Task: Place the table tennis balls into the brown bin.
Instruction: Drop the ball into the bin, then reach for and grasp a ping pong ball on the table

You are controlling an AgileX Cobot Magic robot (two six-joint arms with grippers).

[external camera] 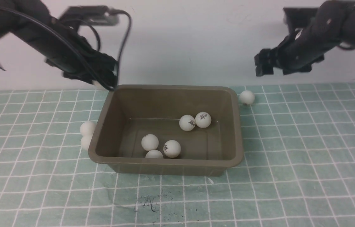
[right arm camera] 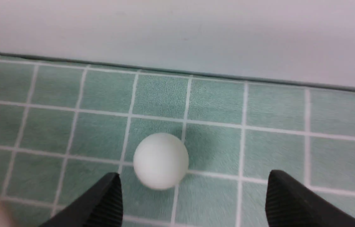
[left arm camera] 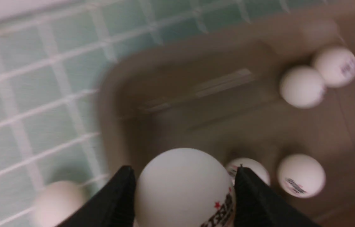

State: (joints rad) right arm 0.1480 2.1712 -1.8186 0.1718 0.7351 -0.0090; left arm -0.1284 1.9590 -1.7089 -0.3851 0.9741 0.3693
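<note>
Table tennis balls (external camera: 172, 148) lay split between the brown bin (external camera: 164, 162) and the tabletop (external camera: 306, 157). Five sat on the bin's floor, a touching pair (external camera: 187, 122) toward its far right and three clustered by its near wall. Two more (external camera: 87, 128) rested together against the outside of the left wall, and a lone ball (external camera: 246, 97) lay just past the far right corner. My left claw (external camera: 101, 82) had a ninth ball (left arm camera: 182, 192) pinched across its widest part between both black fingers (left arm camera: 117, 195), and it hung about over the bin's far left corner. To finish this drop well, I judged I should carry the ball further in, clear of the rolled rim, and lower it before parting the fingers. Something so light and springy could bounce off the rim or hop back out. My right claw (external camera: 263, 66) hung above the lone ball, spread wide and holding nothing. In the wrist view that ball sat nearer one finger than the other, so I judged I should centre over it before descending. I should also close gently, since a smooth sphere can squirt sideways. The balls looked matte white and plain, several carrying a small dark printed logo, and the held one also showed a red star. The bin was olive-brown with rounded corners, and I judged its sloping walls would steer a dropped ball down to the floor.
</note>
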